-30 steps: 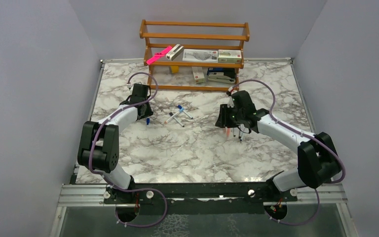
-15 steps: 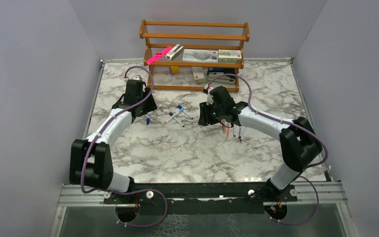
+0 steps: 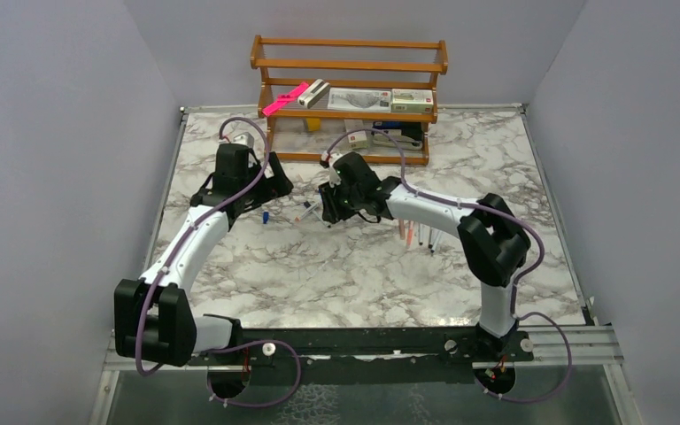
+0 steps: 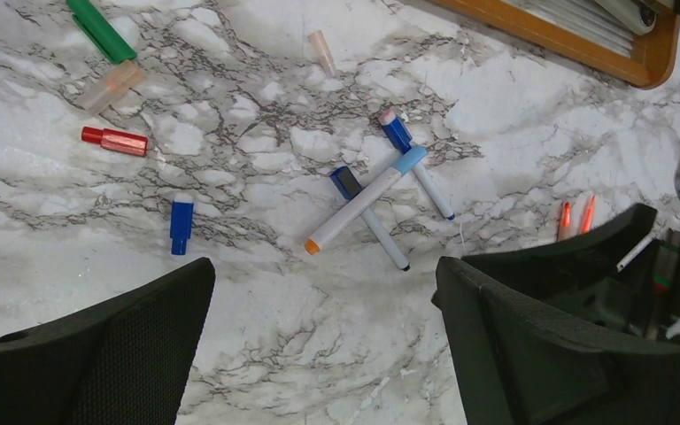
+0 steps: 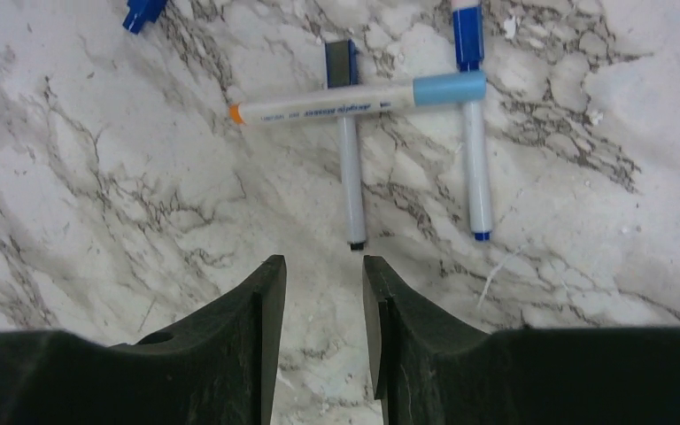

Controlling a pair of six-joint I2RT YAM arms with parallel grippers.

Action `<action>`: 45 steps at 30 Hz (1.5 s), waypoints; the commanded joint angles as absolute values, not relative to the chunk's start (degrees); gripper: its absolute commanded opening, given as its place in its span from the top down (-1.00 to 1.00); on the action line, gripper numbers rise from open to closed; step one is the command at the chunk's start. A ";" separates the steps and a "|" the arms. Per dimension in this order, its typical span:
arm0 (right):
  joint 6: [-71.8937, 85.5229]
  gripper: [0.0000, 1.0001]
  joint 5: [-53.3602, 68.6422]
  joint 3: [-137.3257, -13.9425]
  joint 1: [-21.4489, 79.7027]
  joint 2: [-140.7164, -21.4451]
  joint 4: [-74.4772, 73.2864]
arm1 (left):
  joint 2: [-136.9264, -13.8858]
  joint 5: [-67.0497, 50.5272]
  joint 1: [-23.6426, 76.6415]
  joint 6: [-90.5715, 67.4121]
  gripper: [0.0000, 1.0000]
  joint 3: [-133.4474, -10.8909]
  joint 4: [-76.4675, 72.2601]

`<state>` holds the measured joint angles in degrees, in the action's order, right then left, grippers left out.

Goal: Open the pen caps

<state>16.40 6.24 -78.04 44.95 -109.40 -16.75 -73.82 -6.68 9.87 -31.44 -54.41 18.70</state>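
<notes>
Three white-barrelled pens lie crossed mid-table: one with a light-blue cap and an orange end, one with a dark cap, and one with a blue cap. My right gripper hovers just short of the dark-capped pen's black tip, jaws a narrow gap apart and empty. My left gripper is wide open and empty above bare marble, near the same pens. Loose caps lie to its left: blue, red, green and a pale orange one.
A wooden shelf at the back holds boxes, a pink bar and a black stapler. More thin pens lie right of the middle, under the right forearm. The two grippers stand close together.
My left gripper has opened wide and shifted back and right, with the blue cap lying on the marble. The right arm swung left from the orange pens to the crossed pens.
</notes>
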 commanded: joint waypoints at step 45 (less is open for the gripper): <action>35.16 0.08 -0.70 -109.64 45.40 -134.92 -33.32 | -68.12 -11.77 9.73 -30.77 -0.93 -50.65 18.77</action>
